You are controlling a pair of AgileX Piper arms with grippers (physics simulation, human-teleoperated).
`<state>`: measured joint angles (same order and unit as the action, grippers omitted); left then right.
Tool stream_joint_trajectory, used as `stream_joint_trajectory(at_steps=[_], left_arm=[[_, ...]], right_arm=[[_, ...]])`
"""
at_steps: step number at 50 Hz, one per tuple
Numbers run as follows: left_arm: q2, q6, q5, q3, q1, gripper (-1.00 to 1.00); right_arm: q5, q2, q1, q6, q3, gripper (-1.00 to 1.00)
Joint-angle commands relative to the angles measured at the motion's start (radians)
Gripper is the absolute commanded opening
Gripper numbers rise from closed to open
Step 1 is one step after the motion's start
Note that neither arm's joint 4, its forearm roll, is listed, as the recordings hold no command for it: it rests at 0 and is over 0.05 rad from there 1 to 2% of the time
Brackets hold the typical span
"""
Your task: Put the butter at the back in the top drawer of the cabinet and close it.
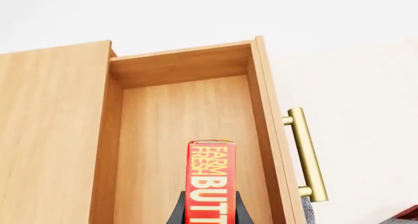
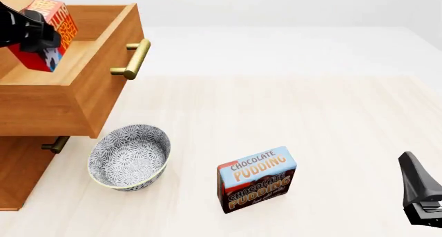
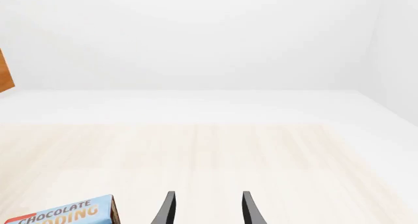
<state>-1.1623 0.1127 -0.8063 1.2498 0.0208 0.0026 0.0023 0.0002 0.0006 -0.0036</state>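
The butter (image 2: pixel 49 34), a small red box with an orange-yellow lettered face (image 1: pixel 210 182), hangs over the pulled-out top drawer (image 2: pixel 76 97) of the wooden cabinet (image 2: pixel 17 169). My left gripper (image 2: pixel 31 32) is shut on the butter, its dark fingers (image 1: pixel 176 212) on either side of the box. The top drawer's inside (image 1: pixel 189 136) lies bare below the box, and its brass handle (image 2: pixel 134 58) faces right. My right gripper (image 3: pixel 205 209) stands open low at the front right of the table (image 2: pixel 417 188), with nothing between its fingers.
A patterned grey bowl (image 2: pixel 129 156) sits on the table just in front of the cabinet. A brown-and-blue Chocolate Pudding box (image 2: pixel 256 178) stands near the front middle. A lower drawer handle (image 2: pixel 54 144) shows under the open drawer.
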Motion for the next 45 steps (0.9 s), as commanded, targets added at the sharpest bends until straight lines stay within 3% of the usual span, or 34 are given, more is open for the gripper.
stream_joint_trajectory(at_steps=[1, 45], left_arm=[[-0.028, -0.001, 0.028, 0.005, -0.003, -1.00], [-0.059, 0.003, 0.077, -0.032, -0.047, -1.00]], right_arm=[[0.000, 0.000, 0.000, 0.000, 0.000, 1.00], [0.000, 0.000, 0.000, 0.000, 0.000, 1.00]])
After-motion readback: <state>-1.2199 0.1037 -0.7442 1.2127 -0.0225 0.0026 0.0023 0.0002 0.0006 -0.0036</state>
